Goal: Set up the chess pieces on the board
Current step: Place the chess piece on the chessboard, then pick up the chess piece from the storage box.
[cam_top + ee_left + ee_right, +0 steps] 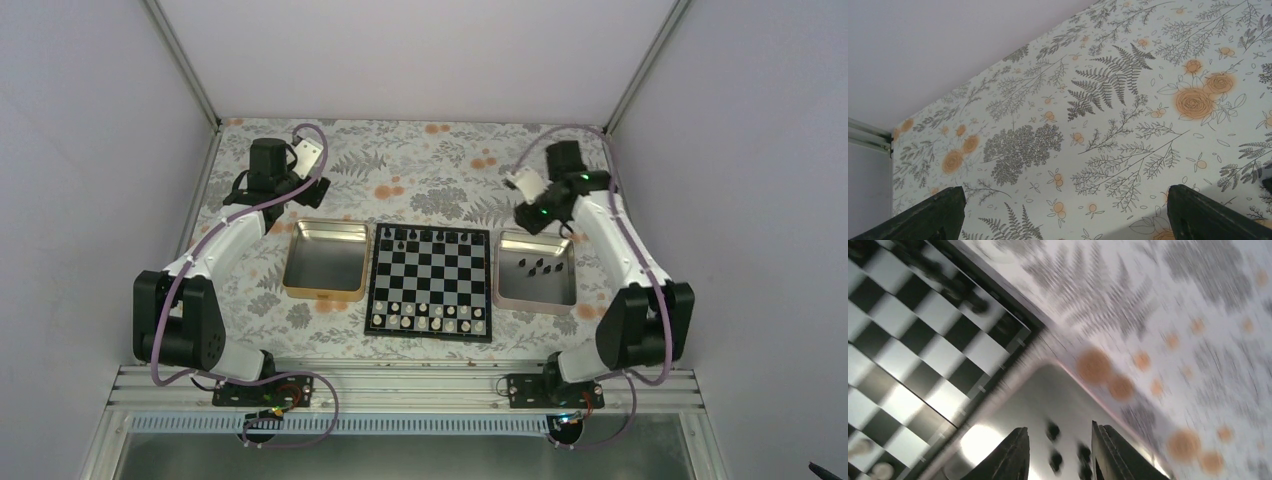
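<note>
The board (430, 282) lies mid-table, with black chess pieces (430, 237) along its far row and white pieces on the near two rows. Several more black pieces (536, 265) lie in the silver tray (508, 285) to its right. My right gripper (528, 217) hovers open and empty over that tray's far-left corner. In the blurred right wrist view the open gripper (1058, 429) frames loose black pieces (1055, 460) on the tray floor (1048, 390), with the board (908, 340) on the left. My left gripper (280, 195) is open and empty over bare cloth, fingers (943, 210) wide apart.
An empty gold tray (325, 258) sits left of the board. The floral tablecloth (1108, 100) covers the table up to the back and side walls. The corner post (868, 135) shows in the left wrist view.
</note>
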